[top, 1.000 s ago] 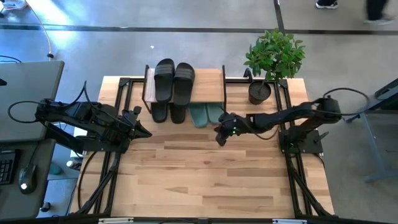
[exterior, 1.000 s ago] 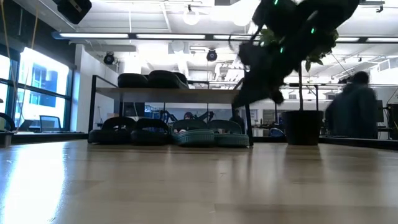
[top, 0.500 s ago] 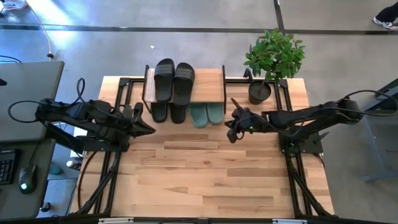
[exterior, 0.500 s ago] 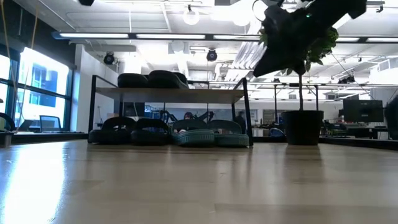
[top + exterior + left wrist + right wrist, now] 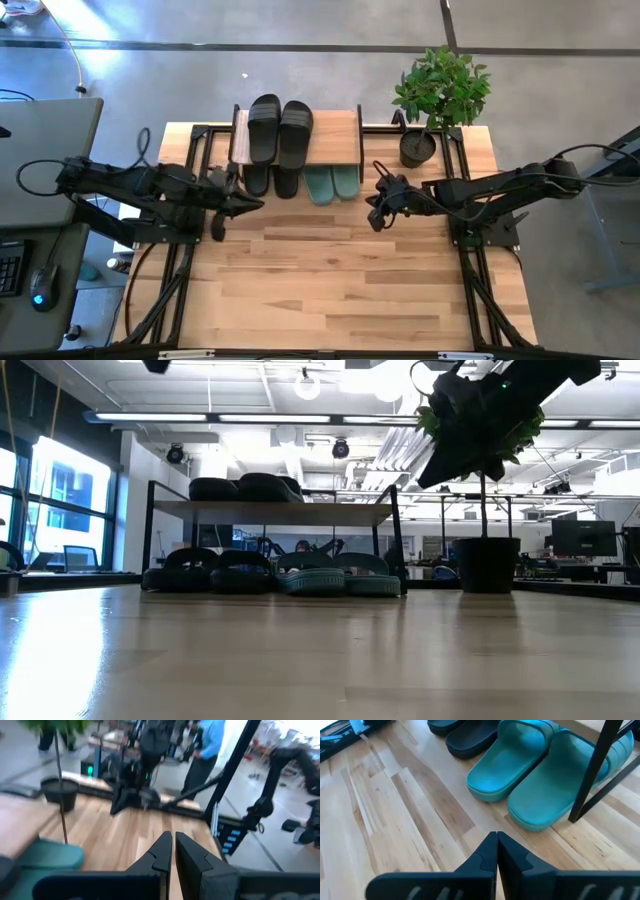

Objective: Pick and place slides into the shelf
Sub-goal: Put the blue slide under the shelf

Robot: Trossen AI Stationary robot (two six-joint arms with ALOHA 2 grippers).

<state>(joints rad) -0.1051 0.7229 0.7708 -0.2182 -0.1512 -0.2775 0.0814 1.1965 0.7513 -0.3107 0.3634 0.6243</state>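
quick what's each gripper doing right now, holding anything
Left gripper: jaws closed, holding nothing, near the shelf's left end.
Right gripper: jaws closed, holding nothing, near the green slides.

Open-plan robotics lab/workshop. Evidence: polished grey concrete floor [image 5: 300, 80] w/ taped lines around light wooden-plank table [image 5: 340, 290]; exposed white ceiling w/ strip lights [image 5: 240, 417] and ducting; further black-frame workbenches w/ monitors [image 5: 583, 538] in bkgd; person in blue shirt [image 5: 210, 740] standing nearby.

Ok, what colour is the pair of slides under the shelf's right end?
Teal green slides, clearest in the right wrist view.
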